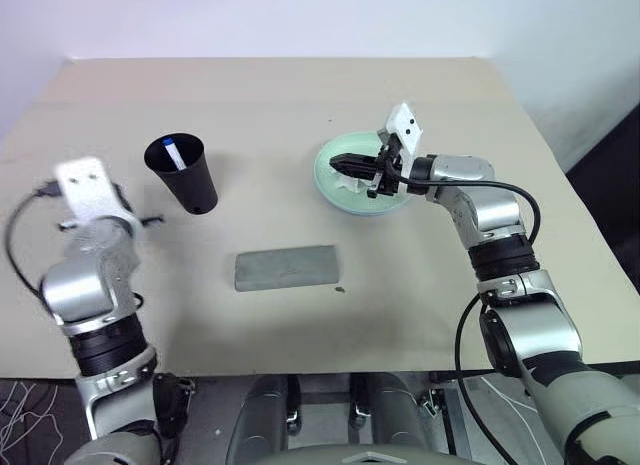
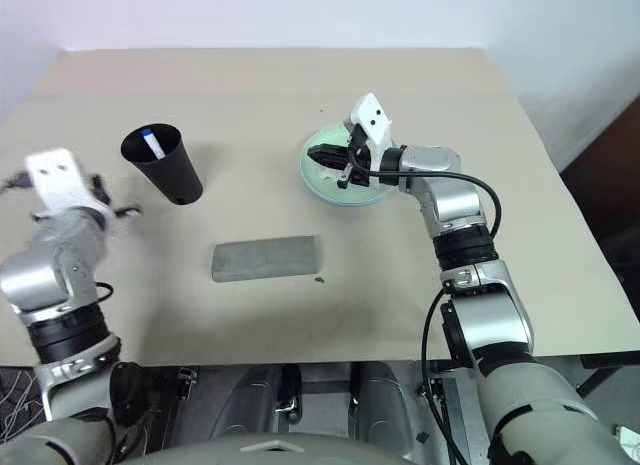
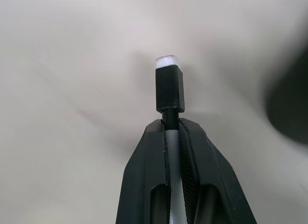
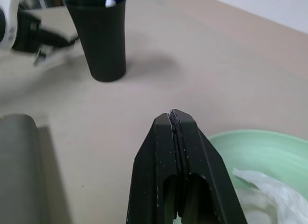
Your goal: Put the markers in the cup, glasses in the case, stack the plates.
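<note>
In the head views a beige desk (image 1: 300, 95) is seen carrying a black cup (image 1: 183, 174), in which a whitish marker with a blue cap (image 1: 173, 152) is standing upright. A closed grey case (image 1: 286, 267) is laid flat near the middle of the desk, between the cup and a pale green plate (image 1: 342, 197). White tissue (image 1: 352, 181) is lying in that plate. The right pincer (image 1: 338, 163) is held level over the plate, its fingers pressed together on nothing. The left pincer (image 2: 128, 211) is raised beside the cup, apart from it and blurred; a thin dark rod appears to project from it, though this is hard to confirm there. In the left wrist view the left pincer (image 3: 174, 125) is shown clamped on the dark marker (image 3: 169, 89), whose black cap with a pale tip juts beyond the fingertips above the bare desk. In the right wrist view the right pincer (image 4: 172, 115) is seen shut above the green plate's rim (image 4: 269, 147), with the tissue (image 4: 262, 190) just beside it, the cup (image 4: 98, 38) well apart beyond, and an end of the case (image 4: 19, 166) at one edge.
</note>
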You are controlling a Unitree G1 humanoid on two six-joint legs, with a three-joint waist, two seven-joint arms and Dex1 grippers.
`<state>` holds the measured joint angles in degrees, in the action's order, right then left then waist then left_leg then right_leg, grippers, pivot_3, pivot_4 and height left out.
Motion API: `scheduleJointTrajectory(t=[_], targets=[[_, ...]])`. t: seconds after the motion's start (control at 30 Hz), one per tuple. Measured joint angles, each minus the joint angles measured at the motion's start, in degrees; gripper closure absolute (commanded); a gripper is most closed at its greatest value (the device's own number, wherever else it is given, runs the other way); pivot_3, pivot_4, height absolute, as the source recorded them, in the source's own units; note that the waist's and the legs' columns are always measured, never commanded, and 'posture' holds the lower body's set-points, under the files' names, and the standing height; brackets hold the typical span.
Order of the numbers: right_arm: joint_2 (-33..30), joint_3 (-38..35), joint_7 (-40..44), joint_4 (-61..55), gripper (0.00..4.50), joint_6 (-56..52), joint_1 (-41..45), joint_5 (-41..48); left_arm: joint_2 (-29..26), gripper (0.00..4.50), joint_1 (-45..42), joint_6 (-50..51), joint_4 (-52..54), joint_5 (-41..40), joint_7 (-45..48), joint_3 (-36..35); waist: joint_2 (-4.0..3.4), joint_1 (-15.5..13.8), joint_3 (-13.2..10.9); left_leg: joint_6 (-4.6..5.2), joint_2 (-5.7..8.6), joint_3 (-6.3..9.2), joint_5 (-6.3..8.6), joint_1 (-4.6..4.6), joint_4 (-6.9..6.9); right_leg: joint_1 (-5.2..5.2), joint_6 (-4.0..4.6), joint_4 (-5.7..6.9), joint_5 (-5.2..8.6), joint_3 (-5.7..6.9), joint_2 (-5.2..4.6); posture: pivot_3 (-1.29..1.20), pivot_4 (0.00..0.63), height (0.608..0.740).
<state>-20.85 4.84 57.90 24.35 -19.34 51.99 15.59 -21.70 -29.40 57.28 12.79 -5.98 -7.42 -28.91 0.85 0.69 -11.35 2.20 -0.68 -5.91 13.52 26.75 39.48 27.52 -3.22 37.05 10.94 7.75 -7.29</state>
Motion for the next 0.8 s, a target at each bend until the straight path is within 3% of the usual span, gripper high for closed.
scheduleJointTrajectory(t=[0.13,0.4,0.5,0.8], targets=[[-0.1,-0.9,1.0,-4.1,4.50,-1.9,-1.4,2.3,-6.9,4.49,-1.1,-20.6,-5.7,1.6,4.0,0.4,0.00,-0.3,0.0,0.00,0.04,-0.02,0.00,0.11,-0.03,0.07,0.04,-0.11,-0.02,0.07,-0.07,0.00,0.150,0.681],[-0.1,-2.6,3.0,-10.5,4.50,-5.6,-4.9,8.3,-9.0,4.49,-9.0,-45.3,-15.8,-6.3,18.6,1.2,0.00,-1.0,0.0,0.05,0.04,-0.02,0.02,0.45,-0.03,0.15,0.19,-0.51,-0.14,0.27,-0.07,0.00,0.150,0.681],[-0.4,-4.0,2.3,-12.0,3.90,-8.7,-5.4,10.7,-9.4,4.49,-10.4,-49.9,-19.5,-8.9,24.5,2.6,0.00,-1.1,0.0,-0.18,0.04,-0.06,-0.14,0.46,-0.03,0.14,0.17,-0.51,-0.15,0.34,-0.06,0.00,0.150,0.681],[-3.5,-4.9,2.2,-18.7,0.78,-13.2,-8.9,14.6,-8.7,4.49,-11.9,-55.7,-27.4,-13.6,34.8,5.7,0.00,-1.3,0.0,0.26,-0.11,-0.05,-0.03,0.41,0.10,-0.08,-0.09,-0.67,-0.29,0.37,0.23,0.00,0.150,0.681]])
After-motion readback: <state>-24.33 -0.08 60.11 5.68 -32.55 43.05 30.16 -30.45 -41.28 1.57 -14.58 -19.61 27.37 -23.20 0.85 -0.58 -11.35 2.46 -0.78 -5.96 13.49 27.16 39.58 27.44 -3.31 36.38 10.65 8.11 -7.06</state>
